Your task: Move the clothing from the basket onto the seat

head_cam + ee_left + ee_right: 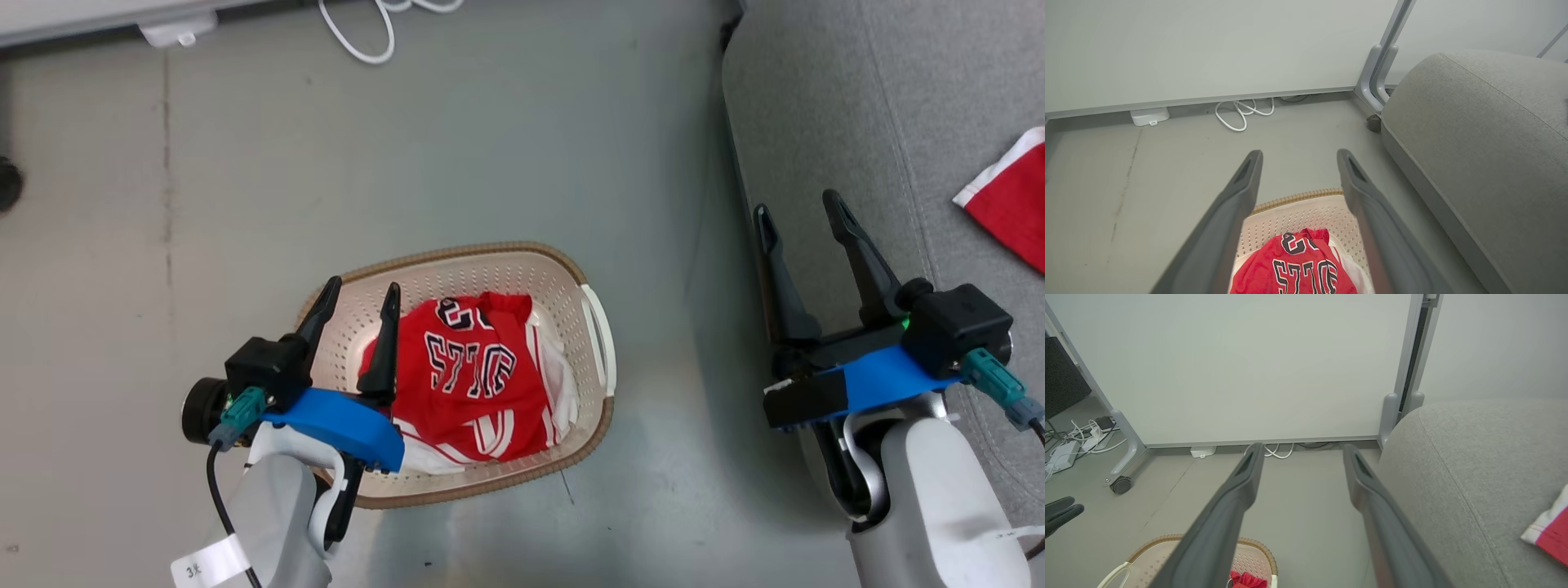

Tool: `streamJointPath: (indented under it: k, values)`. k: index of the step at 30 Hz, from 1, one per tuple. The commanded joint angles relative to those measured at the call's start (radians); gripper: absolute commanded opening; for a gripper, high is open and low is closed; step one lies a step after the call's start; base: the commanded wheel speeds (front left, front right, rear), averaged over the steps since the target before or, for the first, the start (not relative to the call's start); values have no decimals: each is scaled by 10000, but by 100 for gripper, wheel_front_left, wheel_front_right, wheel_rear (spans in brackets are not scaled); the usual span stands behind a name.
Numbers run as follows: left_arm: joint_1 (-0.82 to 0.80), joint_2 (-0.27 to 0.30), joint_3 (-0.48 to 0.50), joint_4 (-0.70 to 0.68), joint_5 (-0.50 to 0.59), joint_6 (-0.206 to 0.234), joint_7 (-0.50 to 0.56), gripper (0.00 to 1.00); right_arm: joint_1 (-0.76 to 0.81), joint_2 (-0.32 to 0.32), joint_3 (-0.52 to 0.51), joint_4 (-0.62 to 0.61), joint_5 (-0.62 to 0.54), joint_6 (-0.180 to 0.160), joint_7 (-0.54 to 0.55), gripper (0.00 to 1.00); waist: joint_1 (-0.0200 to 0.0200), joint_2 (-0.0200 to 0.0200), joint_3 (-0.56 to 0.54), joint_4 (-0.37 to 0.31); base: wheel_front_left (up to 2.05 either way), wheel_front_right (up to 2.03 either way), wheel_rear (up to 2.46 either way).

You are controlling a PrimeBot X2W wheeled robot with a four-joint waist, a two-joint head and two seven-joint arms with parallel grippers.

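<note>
Found the left gripper (364, 285) spread wide and empty, hung above the near-left part of the basket (490, 247) with no cloth between its fingers. Placed the jersey (473, 367) just below and to the right of those fingertips, crumpled in the basket's bottom with its numbers up. Noted white cloth (563, 371) bunched under its right and near edges; could not tell from here whether a second garment or only trim.

Judged the jersey thin, light and limp, likely to sag, trail and slide in a loose pinch. Favoured a hold on the raised fold near the middle of the heap, fingers pressed down into the bunch rather than scraped along flat fabric. Expected a hanging tail to drag on the perforated wall or the rim unless lifted well clear first.

Found the right gripper (796, 203) likewise wide apart and holding nothing, poised over the front edge of the seat (857, 98). Saw a red garment (1012, 200) lying on the cushion beyond its right finger, well apart from it.

Reckoned the way open: bare floor (490, 122) between basket and seat, the seat's rounded edge to the right of the left gripper, plenty of free cushion. Left the white cable (359, 41) out of account, far ahead of the fingertips.
</note>
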Motion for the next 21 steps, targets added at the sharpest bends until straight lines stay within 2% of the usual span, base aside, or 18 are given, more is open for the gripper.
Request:
streamJointPath:
  k: [1,8,21]
  values:
    - [-309,87,-77,172,-155,-26,-49,100,-287,12,89,-70,68,1,-84,100,-4,0,1100,-614,0,0,0]
    - [-1334,489,-885,1254,-538,-26,-51,100,-866,12,625,-158,251,1,-272,100,-4,0,2246,-1312,0,0,0]
    - [-2771,1000,-2624,2826,-1388,-27,-51,100,-1812,16,1288,-152,989,1,-795,100,-4,0,3992,-2009,0,0,0]
